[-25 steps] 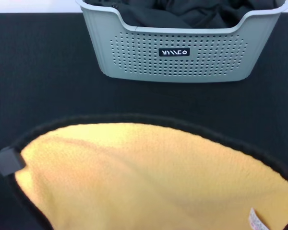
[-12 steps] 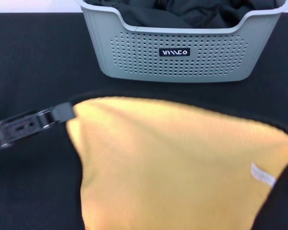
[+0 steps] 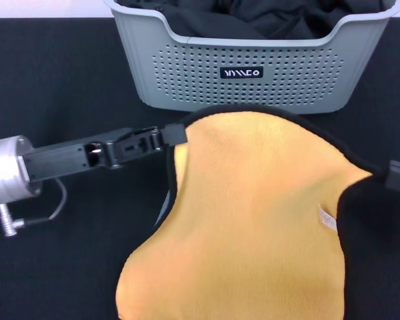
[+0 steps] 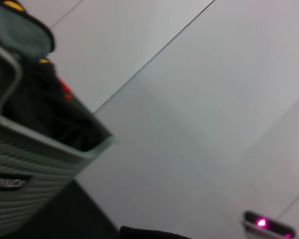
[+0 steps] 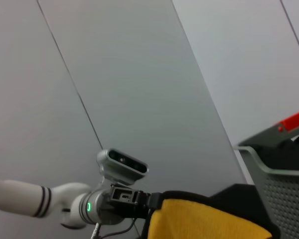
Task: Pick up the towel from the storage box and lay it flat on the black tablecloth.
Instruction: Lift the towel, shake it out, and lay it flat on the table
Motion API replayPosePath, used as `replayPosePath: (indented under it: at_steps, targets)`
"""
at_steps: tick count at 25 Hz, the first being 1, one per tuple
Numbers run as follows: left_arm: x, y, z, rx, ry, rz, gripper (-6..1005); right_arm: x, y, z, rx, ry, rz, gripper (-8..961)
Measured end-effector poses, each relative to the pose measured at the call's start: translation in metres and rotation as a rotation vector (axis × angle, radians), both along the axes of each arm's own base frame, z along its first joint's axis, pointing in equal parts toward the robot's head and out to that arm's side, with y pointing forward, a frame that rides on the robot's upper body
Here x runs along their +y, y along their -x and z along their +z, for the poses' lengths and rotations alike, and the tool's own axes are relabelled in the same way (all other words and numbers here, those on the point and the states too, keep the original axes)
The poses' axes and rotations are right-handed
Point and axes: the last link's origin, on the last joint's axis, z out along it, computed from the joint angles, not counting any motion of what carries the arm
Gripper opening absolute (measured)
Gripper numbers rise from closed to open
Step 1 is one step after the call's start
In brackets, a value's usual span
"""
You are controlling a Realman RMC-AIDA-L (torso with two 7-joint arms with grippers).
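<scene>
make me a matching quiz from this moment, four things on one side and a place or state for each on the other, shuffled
Things:
1. towel
2. storage box
3. black tablecloth
4. left gripper

Places or states:
A. spread wide under everything
B. clamped on a dark-trimmed corner
C. held up, yellow-orange face toward the head camera
D. stands at the far side, dark cloth inside

Pairs: 1-C, 2-D, 3-A, 4-B

The right gripper holds the towel's opposite corner.
</scene>
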Motion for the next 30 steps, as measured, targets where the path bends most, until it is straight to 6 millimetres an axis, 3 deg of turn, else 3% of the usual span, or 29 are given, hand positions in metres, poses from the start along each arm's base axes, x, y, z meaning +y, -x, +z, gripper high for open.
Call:
replayPosePath:
  at_steps: [12, 22, 30]
  targets:
    - [0.014, 0.024, -0.019, 0.165, -0.138, 0.102, 20, 0.032, -0.015, -0.018, -0.098, -0.042, -0.131, 66]
    - [0.024, 0.03, -0.052, 0.29, -0.244, 0.154, 21, 0.057, -0.028, -0.047, -0.174, -0.097, -0.215, 71]
    - [0.031, 0.038, -0.058, 0.366, -0.299, 0.172, 21, 0.07, -0.034, -0.06, -0.242, -0.131, -0.252, 76]
